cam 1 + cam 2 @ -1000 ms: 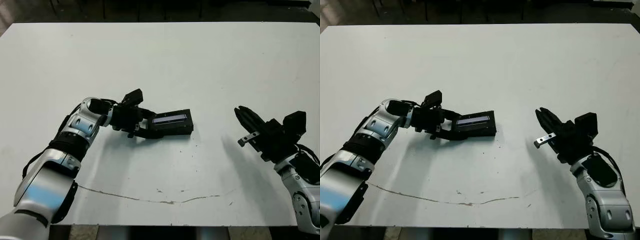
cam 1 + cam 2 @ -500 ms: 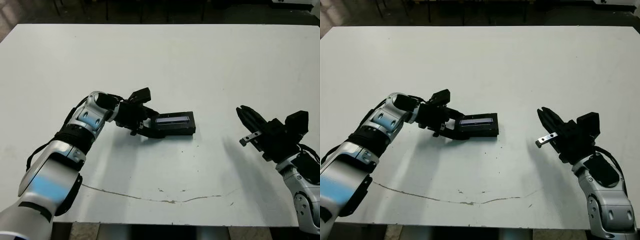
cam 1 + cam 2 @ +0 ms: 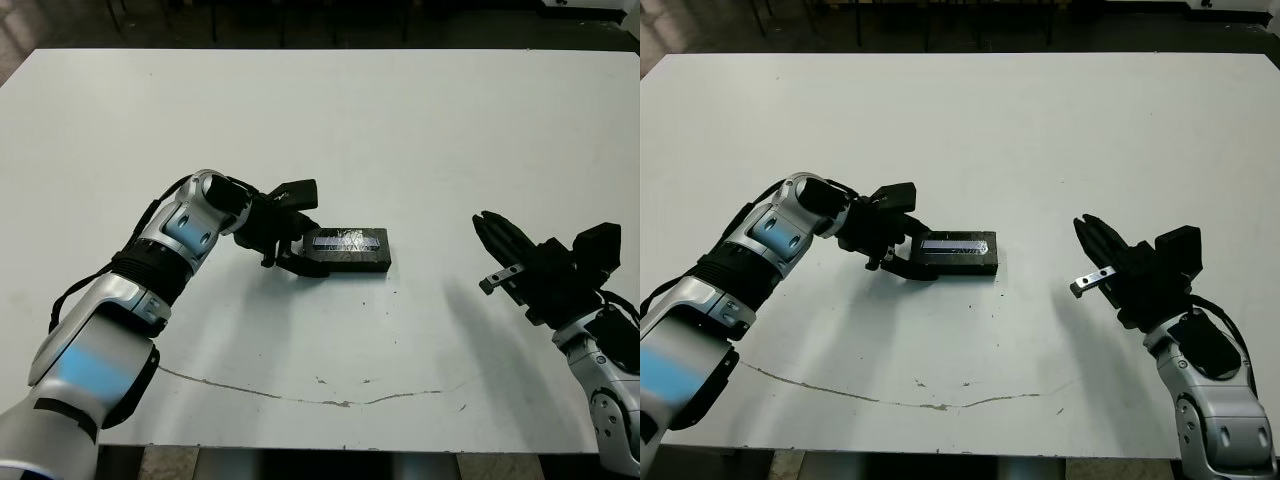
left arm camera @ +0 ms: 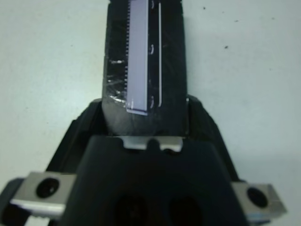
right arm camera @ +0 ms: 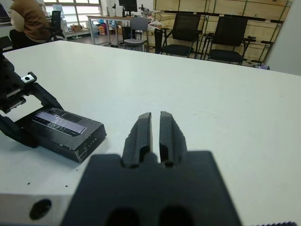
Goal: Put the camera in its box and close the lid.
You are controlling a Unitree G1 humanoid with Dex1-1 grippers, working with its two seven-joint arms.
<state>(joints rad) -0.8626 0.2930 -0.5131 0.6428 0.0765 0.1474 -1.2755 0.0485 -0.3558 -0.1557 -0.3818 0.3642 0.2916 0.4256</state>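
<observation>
The black rectangular lid with the long clear greyish window strip (image 3: 347, 243) lies flat on the white table (image 3: 400, 120), seated squarely on what should be the shallow black-rimmed box; the box's white inside and the slim black camera are both hidden, so the camera is most likely already underneath, though no view confirms it. That would put the task near its end, with only the seating of the lid left to settle.

The left gripper (image 3: 300, 262) sits at the lid's near short end, its two black fingers spread about as wide as the lid and flanking that end. One finger (image 4: 80, 129) runs along one long side, the other along the opposite side, and a strip of white table shows between the lid's end and the gripper's body. The jaws look to be bracketing the closed box, not lifting it, probably to square it up or press it home. Whether the fingers actually squeeze the sides or only rest beside them is hard to tell from the wrist view.

The right gripper (image 5: 155, 134) hangs well apart from the lid, off to the far side of it from the left gripper, holding nothing. Its fingers stand nearly together with only a thin slit between them, pointed past the box as if kept clear and waiting.
</observation>
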